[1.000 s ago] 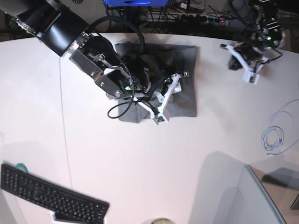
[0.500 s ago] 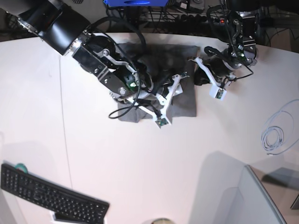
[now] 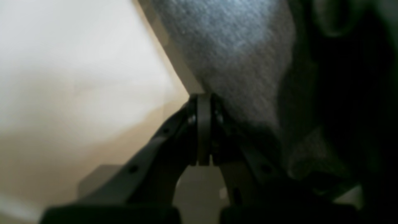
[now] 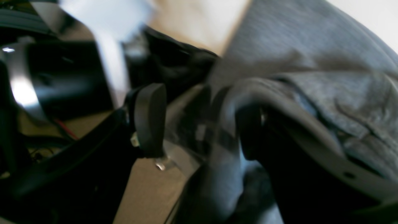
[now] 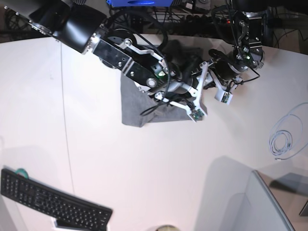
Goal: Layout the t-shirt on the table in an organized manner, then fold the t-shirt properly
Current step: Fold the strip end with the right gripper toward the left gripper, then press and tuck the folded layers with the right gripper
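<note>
The heather-grey t-shirt (image 5: 134, 103) lies folded at the back middle of the white table (image 5: 144, 168). Much of it is hidden under the arm on the base view's left. That arm's right gripper (image 5: 198, 91) is over the shirt's right edge. In the right wrist view the right gripper (image 4: 199, 121) is open, with bunched t-shirt cloth (image 4: 311, 62) draped over one finger (image 4: 248, 133). The left gripper (image 5: 210, 82) is just right of it. In the left wrist view the left gripper (image 3: 203, 99) is shut, tips at the t-shirt's edge (image 3: 236, 53). I cannot see cloth between its jaws.
A black keyboard (image 5: 53, 202) lies at the front left. A coiled pale cable (image 5: 281, 142) lies at the right. A grey panel (image 5: 255, 207) stands at the front right. Dark cables and a blue object (image 5: 139, 2) sit beyond the table's back edge.
The arm on the base view's left swung right across the t-shirt, and the shirt's right edge is about where it was. The left gripper came from the far right to the shirt's right edge.
</note>
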Tool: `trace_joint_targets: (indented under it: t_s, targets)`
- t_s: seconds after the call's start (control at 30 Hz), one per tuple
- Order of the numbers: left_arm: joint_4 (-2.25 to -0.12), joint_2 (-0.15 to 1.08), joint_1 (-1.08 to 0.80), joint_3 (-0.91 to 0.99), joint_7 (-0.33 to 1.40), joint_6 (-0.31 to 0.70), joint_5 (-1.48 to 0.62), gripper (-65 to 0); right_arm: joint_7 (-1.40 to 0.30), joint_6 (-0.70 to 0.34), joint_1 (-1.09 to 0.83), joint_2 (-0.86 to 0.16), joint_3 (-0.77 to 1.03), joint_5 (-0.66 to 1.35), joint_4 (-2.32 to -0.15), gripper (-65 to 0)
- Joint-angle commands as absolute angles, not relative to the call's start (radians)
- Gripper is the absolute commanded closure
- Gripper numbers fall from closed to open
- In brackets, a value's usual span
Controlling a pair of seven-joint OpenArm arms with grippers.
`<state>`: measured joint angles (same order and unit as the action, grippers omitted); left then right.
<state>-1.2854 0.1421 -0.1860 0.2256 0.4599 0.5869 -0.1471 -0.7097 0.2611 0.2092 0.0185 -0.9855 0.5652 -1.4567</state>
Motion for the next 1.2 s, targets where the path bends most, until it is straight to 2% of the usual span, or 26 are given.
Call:
trace_joint_targets:
  t_s: [0.0, 0.1, 0.27, 0.33, 0.47, 0.57, 0.63, 0.7, 0.77, 0.8, 0.83, 0.9, 0.97, 1.07, 1.17]
  targets:
    - [-1.293, 0.153, -0.188, 0.228, 0.487, 0.579, -0.128, 0.0, -0.690, 0.252, 0.239, 0.039, -0.983, 0.561, -1.458, -33.6]
    - [-1.317, 0.153, -0.199, 0.248, 0.487, 0.579, -0.128, 0.0, -0.662, 0.252, 0.257, 0.054, -0.983, 0.561, -1.422, -33.6]
    - [-1.414, 0.156, -0.243, 0.412, 0.495, 0.581, -0.125, 0.0, -0.650, 0.252, 0.265, 0.054, -0.984, 0.561, -1.422, -33.6]
    - [-1.431, 0.193, -0.269, 0.473, 0.495, 0.581, -0.125, 0.0, -0.650, 0.249, 0.268, 0.058, -0.984, 0.561, -1.423, -33.6]
    - [-1.428, 0.249, -0.315, 0.562, 0.495, 0.581, -0.133, 0.0, -0.650, 0.142, 0.268, 0.104, -0.984, 0.561, -1.415, -33.6]
    - [-1.426, 0.266, -0.340, 0.636, 0.490, 0.581, -0.134, 0.0, -0.650, 0.105, 0.272, 0.105, -0.984, 0.559, -1.452, -33.5]
    - [-1.426, 0.266, -0.349, 0.691, 0.489, 0.582, -0.134, 0.0, -0.656, 0.105, 0.280, 0.090, -0.981, 0.559, -1.526, -33.3]
    - [-1.426, 0.266, -0.349, 0.742, 0.489, 0.584, -0.134, 0.0, -0.668, 0.114, 0.278, 0.022, -0.974, 0.559, -1.639, -33.3]
    - [-1.425, 0.266, -0.357, 0.786, 0.489, 0.625, -0.134, 0.0, -0.694, 0.170, 0.275, -0.053, -0.963, 0.561, -1.758, -33.2]
    - [-1.425, 0.266, -0.358, 0.805, 0.489, 0.650, -0.134, 0.0, -0.705, 0.203, 0.274, -0.084, -0.938, 0.570, -1.799, -32.0]
    - [-1.425, 0.266, -0.358, 0.828, 0.490, 0.677, -0.134, 0.0, -0.717, 0.237, 0.259, -0.114, -0.917, 0.570, -1.834, -28.1]
    - [-1.423, 0.262, -0.355, 0.863, 0.492, 0.698, -0.130, 0.0, -0.727, 0.266, 0.211, -0.159, -0.852, 0.570, -1.873, -15.6]
    - [-1.411, 0.263, -0.355, 0.880, 0.490, 0.698, -0.127, 0.0, -0.727, 0.268, 0.150, -0.193, -0.782, 0.570, -1.879, 0.0]
    - [-1.382, 0.266, -0.352, 0.880, 0.489, 0.698, -0.127, 0.0, -0.727, 0.268, 0.061, -0.223, -0.700, 0.562, -1.874, -2.3]
    - [-1.376, 0.266, -0.352, 0.880, 0.489, 0.698, -0.127, 0.0, -0.727, 0.268, 0.001, -0.251, -0.671, 0.562, -1.859, 0.0]
